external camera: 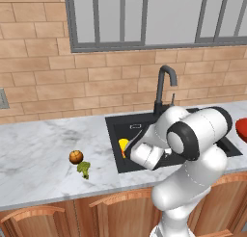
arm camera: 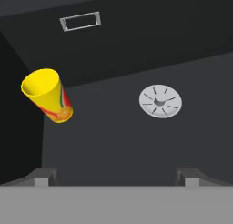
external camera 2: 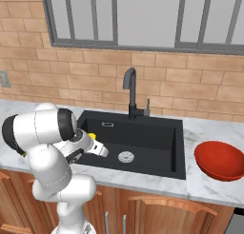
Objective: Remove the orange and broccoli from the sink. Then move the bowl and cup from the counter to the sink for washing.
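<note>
While claw (arm camera: 113, 176) hangs spread, empty, cup (arm camera: 47, 96) stands upright inside sink (arm camera: 136, 141) near drain (arm camera: 160, 101).

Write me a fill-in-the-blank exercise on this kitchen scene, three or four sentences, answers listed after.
1. The yellow cup now stands inside the black ____.
2. The orange and the broccoli rest on the marble ____ to the left of the basin.
3. The red bowl sits on the counter to the ____ of the sink.
4. The gripper hangs over the basin with its jaws ____.

Answers: sink; counter; right; open
</note>
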Robot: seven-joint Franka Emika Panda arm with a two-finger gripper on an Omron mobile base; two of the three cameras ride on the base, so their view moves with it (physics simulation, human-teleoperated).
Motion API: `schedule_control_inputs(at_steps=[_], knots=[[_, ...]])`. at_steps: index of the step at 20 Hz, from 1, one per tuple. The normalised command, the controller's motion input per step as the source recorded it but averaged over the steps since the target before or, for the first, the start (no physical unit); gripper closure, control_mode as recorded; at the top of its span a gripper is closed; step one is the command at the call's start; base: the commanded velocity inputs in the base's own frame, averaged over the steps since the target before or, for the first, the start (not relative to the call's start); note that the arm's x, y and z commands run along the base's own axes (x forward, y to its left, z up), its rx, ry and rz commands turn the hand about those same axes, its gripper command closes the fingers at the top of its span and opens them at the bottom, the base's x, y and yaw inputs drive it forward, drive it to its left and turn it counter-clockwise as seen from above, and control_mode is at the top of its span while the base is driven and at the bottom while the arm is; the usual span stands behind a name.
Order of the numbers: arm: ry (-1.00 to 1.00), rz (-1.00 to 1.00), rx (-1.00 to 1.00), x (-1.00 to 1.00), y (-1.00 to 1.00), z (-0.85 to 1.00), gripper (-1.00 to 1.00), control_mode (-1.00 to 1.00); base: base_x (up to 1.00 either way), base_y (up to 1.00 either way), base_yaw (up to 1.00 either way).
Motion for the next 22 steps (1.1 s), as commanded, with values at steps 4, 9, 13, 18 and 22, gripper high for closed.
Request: schedule_control_inputs(at_steps=[4,9,13,18,22], knots=[[0.11,0.0,0.0,0.14,0.01,0.73,-1.0,-1.0,0.0,0.0,0.0],[0.17,0.0,0.0,0.13,0.05,0.69,-1.0,-1.0,0.0,0.0,0.0],[0.31,0.0,0.0,0.03,0.01,0.6,-1.0,-1.0,0.0,0.0,0.0],[0.4,0.03,0.0,-0.01,0.0,0.54,-1.0,-1.0,0.0,0.0,0.0],[0.4,0.04,0.0,-0.05,0.0,0.52,-1.0,-1.0,0.0,0.0,0.0]])
